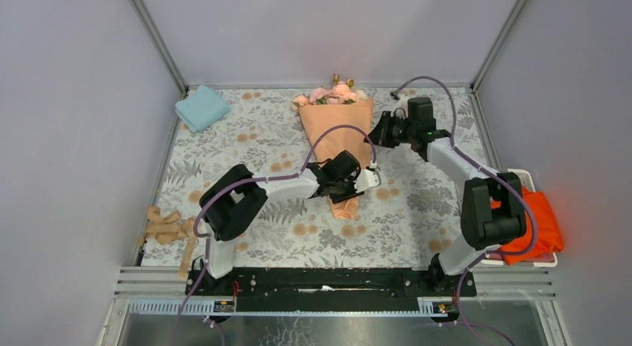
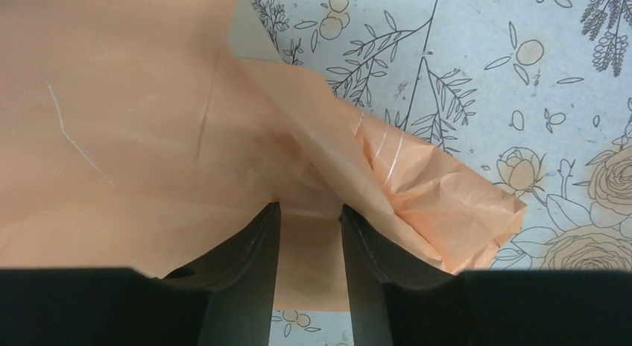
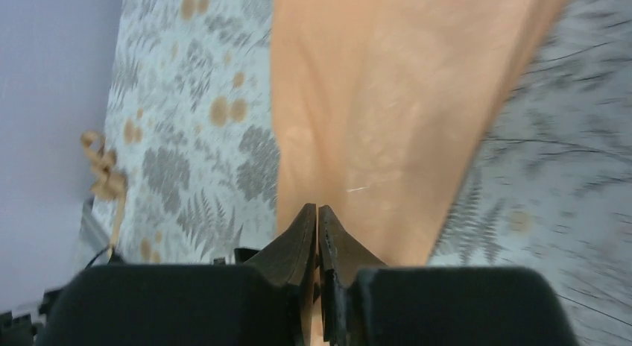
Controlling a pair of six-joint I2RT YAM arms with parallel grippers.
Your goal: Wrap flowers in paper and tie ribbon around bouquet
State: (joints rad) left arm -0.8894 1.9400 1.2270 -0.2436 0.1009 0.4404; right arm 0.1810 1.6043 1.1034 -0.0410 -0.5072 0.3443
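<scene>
Left gripper (image 2: 309,208) fingers are seen closest. Jaws are parted and set astride a flat run of the paper (image 2: 134,115) near its narrow end. Nothing is visibly squeezed between them, so a pin-down rather than a pinch is judged.

Right gripper (image 3: 318,206) jaws are drawn almost together, with only a hairline slit, and nothing is seen held. Tips are set over the paper farther up, by its right edge, too high for the overlap to be kept from springing open.

Table (image 1: 417,197): a patterned cover is spread beneath both sets of jaws.

Paper: it is already rolled into a cone and laid flat. The wide mouth is beyond both sets of jaws, and the crumpled tail is just right of the left jaws. As the stock is crinkly, spring-back is expected if the left hold is lifted.

Flowers (image 1: 332,95): heads are exposed at the cone's mouth, well beyond the right jaws. Stems are hidden inside the wrap, so wrapping is judged essentially done.

Ribbon (image 1: 165,228): it is heaped loosely, well apart from both sets of jaws, off to the left of the left jaws by the table edge. It is untouched, and the tie is not yet done. The waist must be held by one gripper while the ribbon is fetched by the other. The left is nearer, so handing the hold to the right jaws is suggested.
</scene>
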